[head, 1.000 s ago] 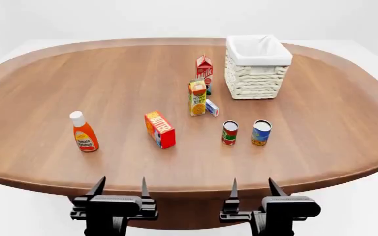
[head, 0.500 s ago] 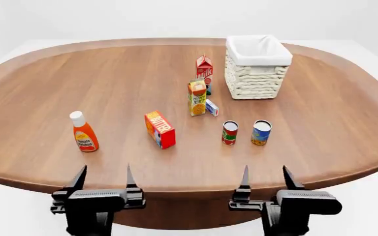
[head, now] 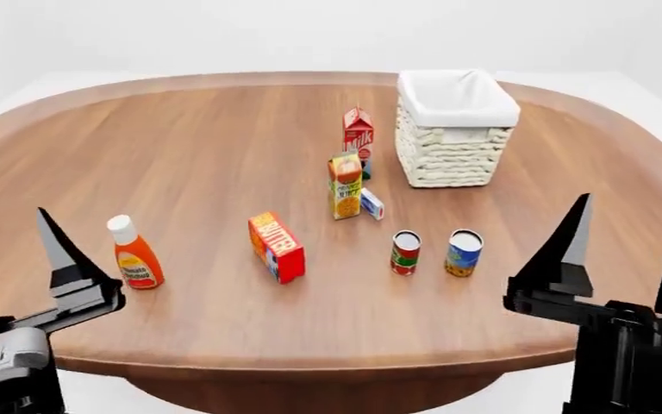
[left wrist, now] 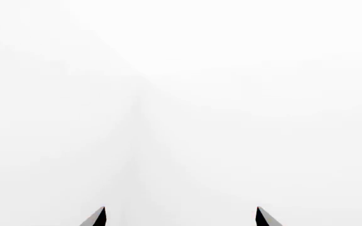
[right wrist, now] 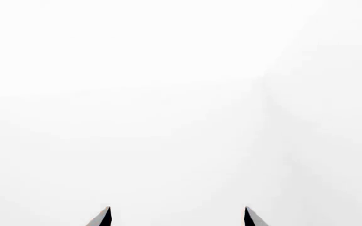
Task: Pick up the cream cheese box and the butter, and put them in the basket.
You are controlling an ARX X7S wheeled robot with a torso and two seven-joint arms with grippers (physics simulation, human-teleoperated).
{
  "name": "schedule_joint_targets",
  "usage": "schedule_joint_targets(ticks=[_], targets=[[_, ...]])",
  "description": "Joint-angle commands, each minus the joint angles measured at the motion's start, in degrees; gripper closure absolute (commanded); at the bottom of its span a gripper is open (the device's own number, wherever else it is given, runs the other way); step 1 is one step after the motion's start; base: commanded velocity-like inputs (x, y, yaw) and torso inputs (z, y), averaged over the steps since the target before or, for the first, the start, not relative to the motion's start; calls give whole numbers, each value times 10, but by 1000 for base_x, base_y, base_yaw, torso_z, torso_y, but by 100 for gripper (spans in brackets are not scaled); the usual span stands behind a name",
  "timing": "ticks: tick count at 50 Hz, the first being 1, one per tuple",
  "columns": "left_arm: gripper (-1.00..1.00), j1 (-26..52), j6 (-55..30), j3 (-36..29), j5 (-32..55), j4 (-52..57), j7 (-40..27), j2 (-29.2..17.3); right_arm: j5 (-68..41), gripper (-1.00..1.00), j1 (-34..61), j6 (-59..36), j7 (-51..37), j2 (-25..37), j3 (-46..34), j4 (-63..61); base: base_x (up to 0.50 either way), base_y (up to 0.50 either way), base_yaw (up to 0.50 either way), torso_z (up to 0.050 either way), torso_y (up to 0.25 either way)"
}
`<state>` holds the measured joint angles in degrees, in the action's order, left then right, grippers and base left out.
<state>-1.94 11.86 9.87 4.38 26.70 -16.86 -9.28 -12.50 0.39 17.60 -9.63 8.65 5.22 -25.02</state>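
1. Left gripper (head: pixel 15 285): near left, partly cut off; wrist view shows tips spread wide, holding nothing.
2. Butter (head: pixel 276 247): centre of table (head: pixel 193 155), lying free.
3. Cream cheese box (head: pixel 371 205): just right of juice carton (head: pixel 345 185) (partly hidden).
4. Basket (head: pixel 455 129): far right; interior looks empty.
5. Right gripper (head: pixel 630 250): near right, wide apart, empty.

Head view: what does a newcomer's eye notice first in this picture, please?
First the white woven basket at the far right of the wooden table. Next, two dark grippers frame the near edge, the left gripper and the right gripper, both empty. Between them the butter lies alone, and the cream cheese box sits beside the orange juice carton.
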Motion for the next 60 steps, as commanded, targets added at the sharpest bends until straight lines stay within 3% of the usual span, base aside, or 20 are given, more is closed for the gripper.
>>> schedule_joint_targets(ticks=[1, 23, 60], targets=[[-100, -3, 19, 38, 5, 28, -5, 2, -8, -100, -3, 30, 6, -1, 22, -43, 500, -23, 0, 0, 0], [-100, -21, 21, 48, 0, 92, -21, -12, -9, -100, -14, -2, -5, 22, 7, -100, 500, -24, 0, 0, 0], [-100, -28, 23, 33, -3, 97, -33, -25, -14, -100, -22, -3, -11, 37, -16, -101, 500, -25, 0, 0, 1]])
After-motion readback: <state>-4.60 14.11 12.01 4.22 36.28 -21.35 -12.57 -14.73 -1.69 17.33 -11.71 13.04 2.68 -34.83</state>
